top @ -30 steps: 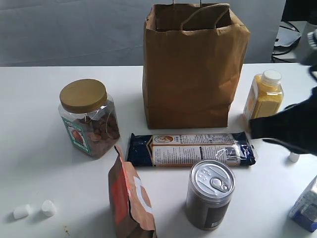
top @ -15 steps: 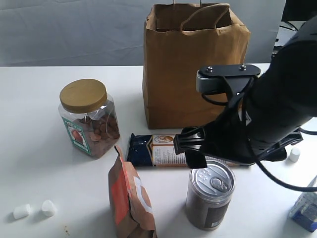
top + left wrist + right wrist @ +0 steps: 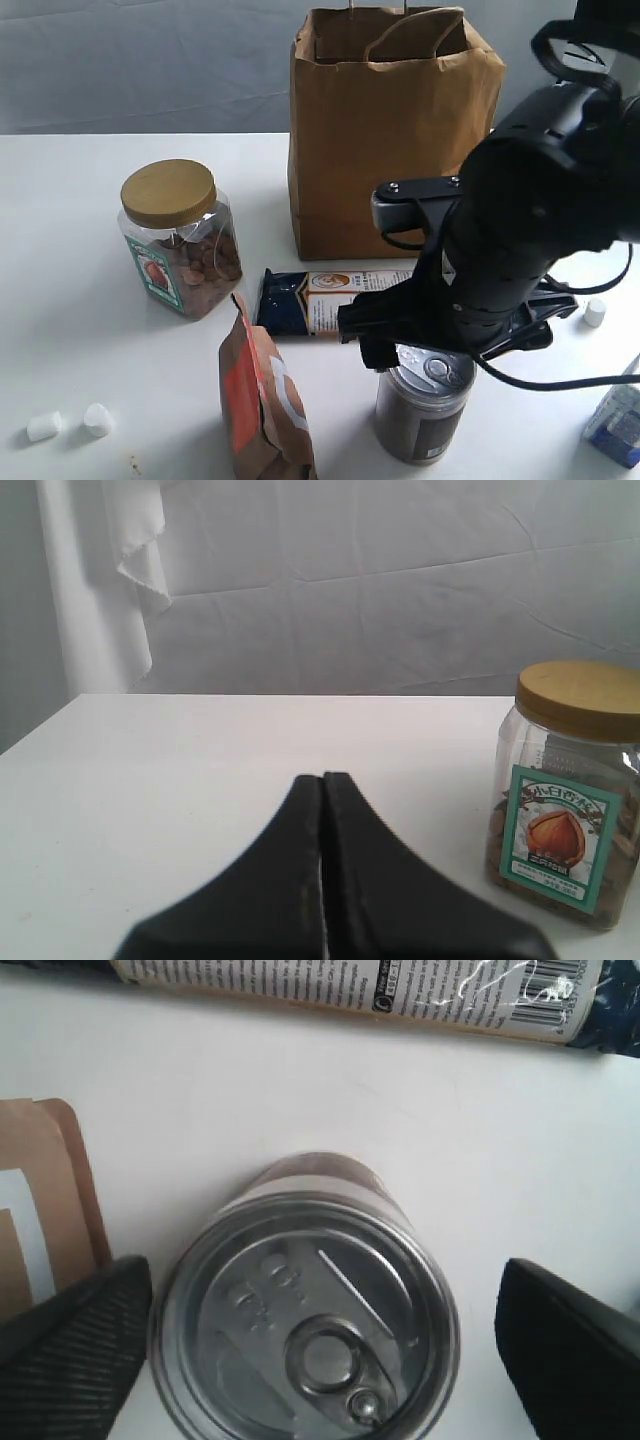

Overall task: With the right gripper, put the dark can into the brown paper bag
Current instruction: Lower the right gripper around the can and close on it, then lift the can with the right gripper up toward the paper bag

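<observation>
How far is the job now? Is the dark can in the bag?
Not yet. Done: the right gripper sits over the dark can, jaws open either side. In hand: the grasp, not closed; the can stands on the table. Left: lifting it into the brown paper bag.

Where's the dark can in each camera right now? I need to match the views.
Exterior: dark can at the bottom, right of centre.
Left wrist: not in it.
Right wrist: the can seen from above, between the right gripper's fingers.
Shared landmark: long blue packet just behind the can, in exterior and right wrist.
</observation>
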Robot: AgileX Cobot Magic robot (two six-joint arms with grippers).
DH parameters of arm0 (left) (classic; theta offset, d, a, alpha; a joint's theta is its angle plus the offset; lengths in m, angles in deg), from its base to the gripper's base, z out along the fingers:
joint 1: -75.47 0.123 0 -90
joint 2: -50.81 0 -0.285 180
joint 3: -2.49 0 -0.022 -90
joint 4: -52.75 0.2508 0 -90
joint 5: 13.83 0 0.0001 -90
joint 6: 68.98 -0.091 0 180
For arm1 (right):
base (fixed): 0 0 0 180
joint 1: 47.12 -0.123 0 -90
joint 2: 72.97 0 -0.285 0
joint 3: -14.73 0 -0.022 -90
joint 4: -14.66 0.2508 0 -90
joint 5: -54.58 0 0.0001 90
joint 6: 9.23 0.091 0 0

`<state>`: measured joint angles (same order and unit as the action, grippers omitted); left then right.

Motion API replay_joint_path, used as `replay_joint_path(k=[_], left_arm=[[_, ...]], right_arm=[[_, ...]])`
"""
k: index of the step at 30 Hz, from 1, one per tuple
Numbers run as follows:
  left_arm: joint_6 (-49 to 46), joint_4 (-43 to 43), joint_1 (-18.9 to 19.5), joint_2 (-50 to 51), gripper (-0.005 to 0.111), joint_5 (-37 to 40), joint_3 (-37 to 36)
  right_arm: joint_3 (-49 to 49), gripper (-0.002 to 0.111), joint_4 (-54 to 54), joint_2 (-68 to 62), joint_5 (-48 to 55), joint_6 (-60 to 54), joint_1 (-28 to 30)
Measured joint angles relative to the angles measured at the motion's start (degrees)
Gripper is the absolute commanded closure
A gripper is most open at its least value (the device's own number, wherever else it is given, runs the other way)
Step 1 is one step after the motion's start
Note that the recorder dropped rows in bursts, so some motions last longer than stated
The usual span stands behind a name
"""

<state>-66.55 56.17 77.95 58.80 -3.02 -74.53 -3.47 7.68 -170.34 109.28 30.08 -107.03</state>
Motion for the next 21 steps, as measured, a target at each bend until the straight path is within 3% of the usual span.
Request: replay_joint_path(k=[5, 8, 13, 14, 21], left_arm=[[0.0, 0.0, 0.0, 0.0, 0.107, 0.0, 0.0], [0.0, 0.0, 0.0, 0.0, 0.107, 0.0, 0.0], [0.0, 0.0, 0.0, 0.0, 0.107, 0.0, 0.0], [0.0, 0.0, 0.0, 0.0, 0.107, 0.0, 0.0], [0.0, 0.0, 0.0, 0.0, 0.107, 0.0, 0.0]], right_arm=[[-0.8, 0.031, 0.3, -2.4, -0.6, 0.0, 0.0], [-2.4, 0.052, 0.8, -2.7, -2.5, 0.0, 0.0], [-4.2, 0.104, 0.8, -2.3, -5.3, 0.0, 0.0], [-4.5, 0.108, 0.8, -2.1, -5.7, 0.0, 0.0], [-5.3, 0.108, 0.8, -1.7, -7.7, -1.0, 0.0]])
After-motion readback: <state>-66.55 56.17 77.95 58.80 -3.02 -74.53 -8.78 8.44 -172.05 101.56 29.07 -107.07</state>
